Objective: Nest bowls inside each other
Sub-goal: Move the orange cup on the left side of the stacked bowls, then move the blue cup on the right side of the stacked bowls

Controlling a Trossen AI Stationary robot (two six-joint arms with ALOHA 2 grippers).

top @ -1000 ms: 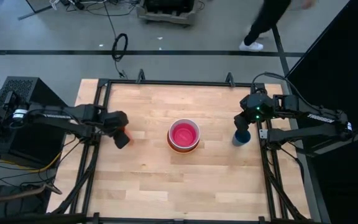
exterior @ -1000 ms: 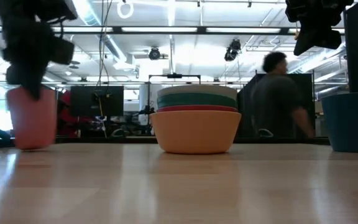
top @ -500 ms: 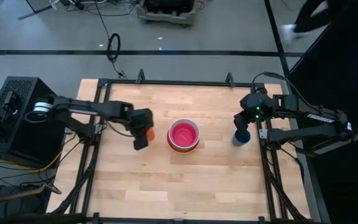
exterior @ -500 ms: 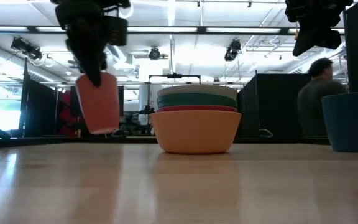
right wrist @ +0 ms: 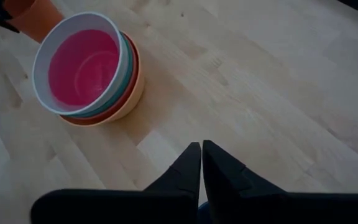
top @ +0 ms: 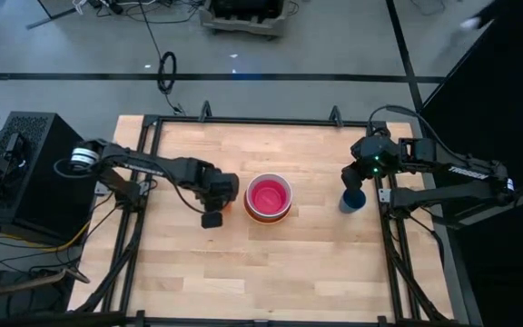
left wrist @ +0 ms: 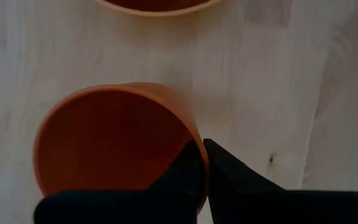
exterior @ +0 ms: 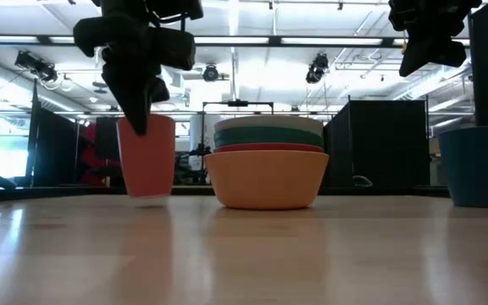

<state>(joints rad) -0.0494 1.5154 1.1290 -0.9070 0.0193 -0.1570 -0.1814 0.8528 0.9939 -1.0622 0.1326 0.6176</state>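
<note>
The bowls (top: 269, 197) stand nested in one stack at the table's middle: pink inside white, then teal and red, with orange-yellow (exterior: 266, 180) outermost; the stack also shows in the right wrist view (right wrist: 89, 65). My left gripper (left wrist: 201, 146) is shut on a small orange cup (exterior: 146, 157) just left of the stack. My right gripper (right wrist: 201, 146) hangs shut and empty above a dark blue cup (top: 352, 200) at the table's right. My left gripper holds the orange cup by its rim (left wrist: 194, 134), one finger (left wrist: 182, 171) inside the cup and the other (left wrist: 232, 171) outside. The fingers come steeply from above. The cup hangs upright, mouth up; whether its bottom (exterior: 148, 193) touches the table, I cannot tell.
The dark blue cup (exterior: 475, 165) stands upright near the right edge. A black frame (top: 243, 121) borders the wooden table. Bare wood lies in front of and behind the stack.
My left gripper has carried the orange cup from the table's left toward the bowl stack, rolling its wrist on the way. The cup was tilted halfway and now hangs upright beside the stack. My right gripper has kept still.
</note>
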